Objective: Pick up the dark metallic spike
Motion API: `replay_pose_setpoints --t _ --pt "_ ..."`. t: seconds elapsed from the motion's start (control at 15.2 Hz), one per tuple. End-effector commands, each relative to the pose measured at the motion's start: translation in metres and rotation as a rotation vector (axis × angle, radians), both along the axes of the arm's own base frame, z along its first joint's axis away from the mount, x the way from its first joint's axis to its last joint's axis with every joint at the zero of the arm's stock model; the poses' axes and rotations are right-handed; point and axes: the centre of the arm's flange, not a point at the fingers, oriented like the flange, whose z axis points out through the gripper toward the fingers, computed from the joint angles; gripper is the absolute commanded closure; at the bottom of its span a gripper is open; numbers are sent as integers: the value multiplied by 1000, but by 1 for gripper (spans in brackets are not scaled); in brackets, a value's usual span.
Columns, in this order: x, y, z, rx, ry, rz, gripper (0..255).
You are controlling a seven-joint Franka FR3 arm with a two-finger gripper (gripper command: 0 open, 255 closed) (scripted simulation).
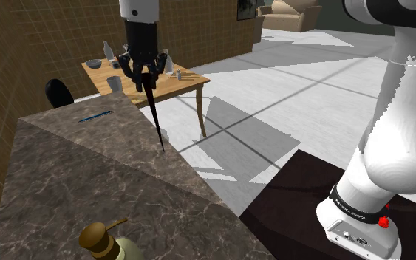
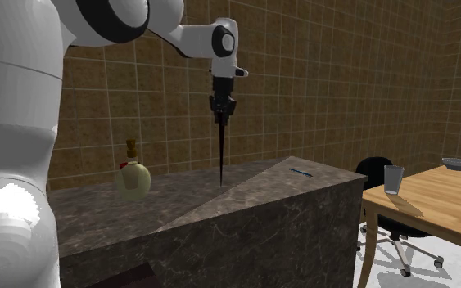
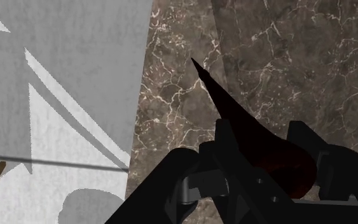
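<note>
Long dark tapering spike (image 1: 154, 111) (image 2: 221, 155) (image 3: 225, 108) is hanging point-down, nearly upright, its thick upper end sitting between the fingers of the all-black two-finger gripper (image 1: 145, 74) (image 2: 222, 114) (image 3: 269, 159). The fingers are pressing on it from both sides, so the gripper is gripping the spike. The tip is pointing at the dark brown veined stone counter (image 1: 88, 170) (image 2: 261, 213) (image 3: 285, 57), close to the counter's edge beside the pale floor; whether the tip is touching the surface cannot be told. On the same counter, a round yellowish bottle with a brown stopper (image 1: 110, 244) (image 2: 133, 176) is standing upright, well apart from the spike, contents not readable. A thin blue pen-like stick (image 1: 95, 116) (image 2: 301, 172) is lying flat toward the counter's far end. Beyond the counter, a light wooden table (image 1: 176, 85) (image 2: 433, 204) is carrying a clear drinking glass (image 1: 114, 84) (image 2: 393, 178) and a grey bowl (image 1: 94, 63) (image 2: 457, 164); their contents cannot be told.
</note>
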Motion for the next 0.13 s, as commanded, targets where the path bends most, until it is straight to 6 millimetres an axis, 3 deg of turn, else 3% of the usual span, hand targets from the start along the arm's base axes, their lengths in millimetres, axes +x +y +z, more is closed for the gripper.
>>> replay_pose_setpoints --t 0.0,0.07 --pt "0 0 7 0 0 0 255" --pt "0 0 7 0 0 0 255"
